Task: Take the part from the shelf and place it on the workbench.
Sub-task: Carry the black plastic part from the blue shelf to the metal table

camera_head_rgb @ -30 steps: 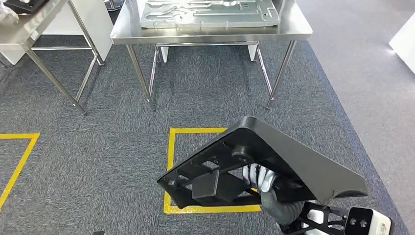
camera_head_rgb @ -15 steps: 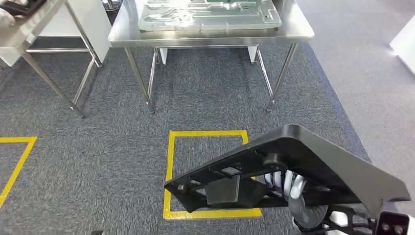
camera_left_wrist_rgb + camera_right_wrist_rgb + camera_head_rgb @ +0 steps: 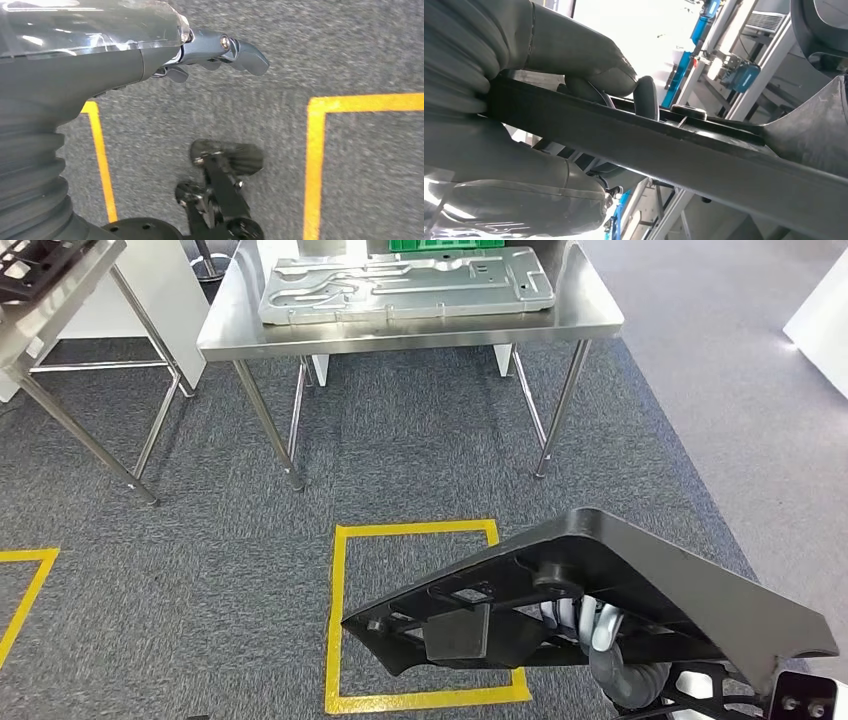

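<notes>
A large black plastic part (image 3: 640,585) with ribs and a boxy lug on its underside is carried tilted at the lower right of the head view. My right hand (image 3: 585,625) grips it from beneath. In the right wrist view the thumb and fingers (image 3: 574,55) clamp a black bar of the part (image 3: 664,150). The steel workbench (image 3: 230,325) stands ahead at the top of the head view, with a flat silver metal panel (image 3: 400,285) lying on it. My left hand (image 3: 220,50) hangs over the carpet with its fingers loosely curled and nothing in it.
A second steel table (image 3: 60,300) stands at the upper left with a black part (image 3: 30,260) on it. A yellow taped square (image 3: 420,615) marks the grey carpet below the part, and another yellow line (image 3: 25,590) lies at the left. A green crate edge (image 3: 445,245) sits on the workbench, behind the metal panel.
The camera has moved: the workbench and yellow square have shifted down and left in the picture. The part stays in my right hand, now lower right in the view.
</notes>
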